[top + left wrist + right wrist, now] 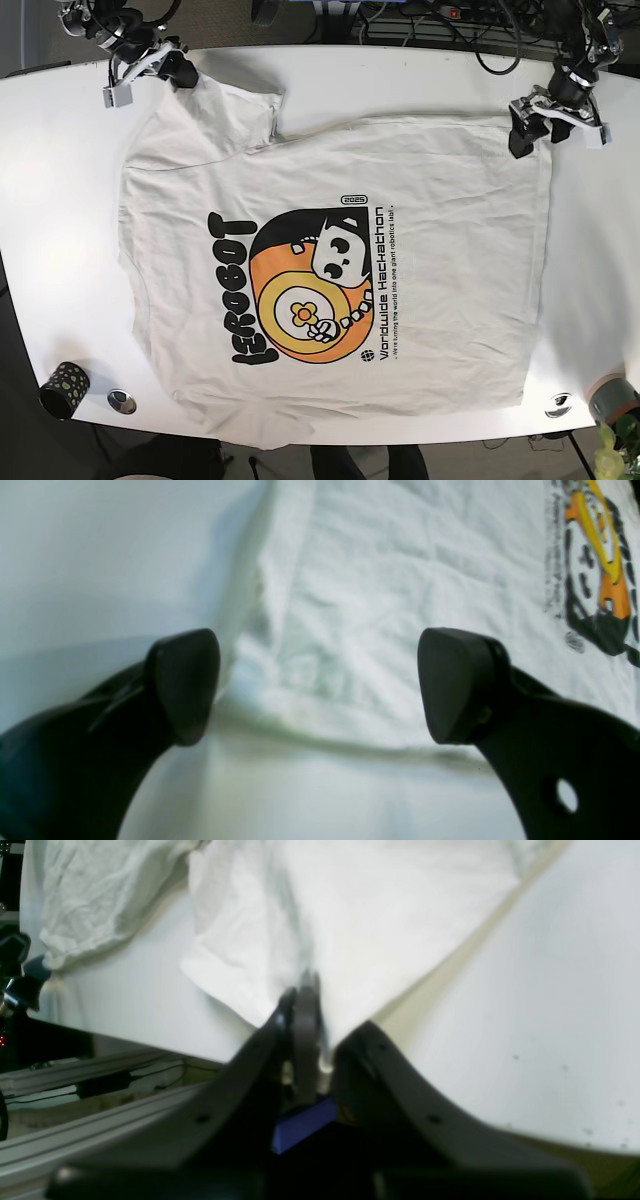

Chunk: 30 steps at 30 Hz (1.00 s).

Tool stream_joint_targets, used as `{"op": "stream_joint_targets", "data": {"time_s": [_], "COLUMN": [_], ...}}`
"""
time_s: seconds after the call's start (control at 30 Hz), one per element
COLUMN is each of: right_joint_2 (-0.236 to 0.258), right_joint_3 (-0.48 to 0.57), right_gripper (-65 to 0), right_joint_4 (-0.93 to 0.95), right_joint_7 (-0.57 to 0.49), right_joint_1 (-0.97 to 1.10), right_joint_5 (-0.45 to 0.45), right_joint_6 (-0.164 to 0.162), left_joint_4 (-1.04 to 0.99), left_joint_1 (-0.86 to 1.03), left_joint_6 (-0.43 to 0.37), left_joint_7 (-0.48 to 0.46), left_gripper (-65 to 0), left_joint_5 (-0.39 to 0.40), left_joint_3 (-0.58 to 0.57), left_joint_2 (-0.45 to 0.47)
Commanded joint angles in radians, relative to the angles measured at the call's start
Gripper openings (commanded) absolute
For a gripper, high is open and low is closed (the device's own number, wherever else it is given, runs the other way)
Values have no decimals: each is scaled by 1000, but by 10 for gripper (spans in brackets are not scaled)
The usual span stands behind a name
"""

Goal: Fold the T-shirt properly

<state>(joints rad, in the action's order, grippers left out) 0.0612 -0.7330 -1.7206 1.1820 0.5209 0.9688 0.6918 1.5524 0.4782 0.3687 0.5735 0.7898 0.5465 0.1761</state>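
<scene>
Shirt corner pinched, print side up.
My right end effector (305, 1010) grips the white shirt (440, 200) at a corner near the surface (60, 200) edge; my left end effector (320, 685) gapes wide over a far corner, the wrinkled shirt lying flat between.

Two black fingertips (187, 685) of the left end effector (320, 685) stand wide apart low in the frame, nothing between them. Behind them lies the white T-shirt (380, 605) — wrinkled, its hem corner at centre, orange-and-black print (597, 570) at upper right — on the white counter (100, 565).
</scene>
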Motion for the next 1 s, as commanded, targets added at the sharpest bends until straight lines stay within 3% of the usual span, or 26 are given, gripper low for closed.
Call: {"op": "stream_joint_targets", "data": {"time_s": [0.0,0.13,0.17,0.63,0.87,0.93,0.97], "right_joint_2": [10,10,10,9,10,10,10], "right_joint_3": [-7,-9,-10,-12,-10,-6,-6], "right_gripper": [-633,-633,-634,-636,-636,-636,-636], "right_joint_4": [-19,-19,-19,-81,-83,-83,-83], "right_joint_7": [-17,-20,-20,-20,-20,-20,-20], "right_joint_1": [6,-2,-3,28,60,61,63], "right_joint_5": [20,20,20,23,28,28,26], "right_joint_6": [6,6,6,6,6,6,6], "left_joint_4": [-8,-10,-10,270,300,290,271], "left_joint_1": [7,6,6,132,198,199,199], "left_joint_6": [-4,-6,-6,-4,-4,-4,-4], "left_joint_7": [39,39,39,39,39,39,41], "left_gripper": [-350,-594,-625,-633,-631,-619,-582], "left_joint_5": [-7,-7,-7,-5,-5,-8,-8], "left_joint_3": [-4,-6,-6,28,80,91,91], "left_joint_2": [4,4,4,3,3,3,4]}}
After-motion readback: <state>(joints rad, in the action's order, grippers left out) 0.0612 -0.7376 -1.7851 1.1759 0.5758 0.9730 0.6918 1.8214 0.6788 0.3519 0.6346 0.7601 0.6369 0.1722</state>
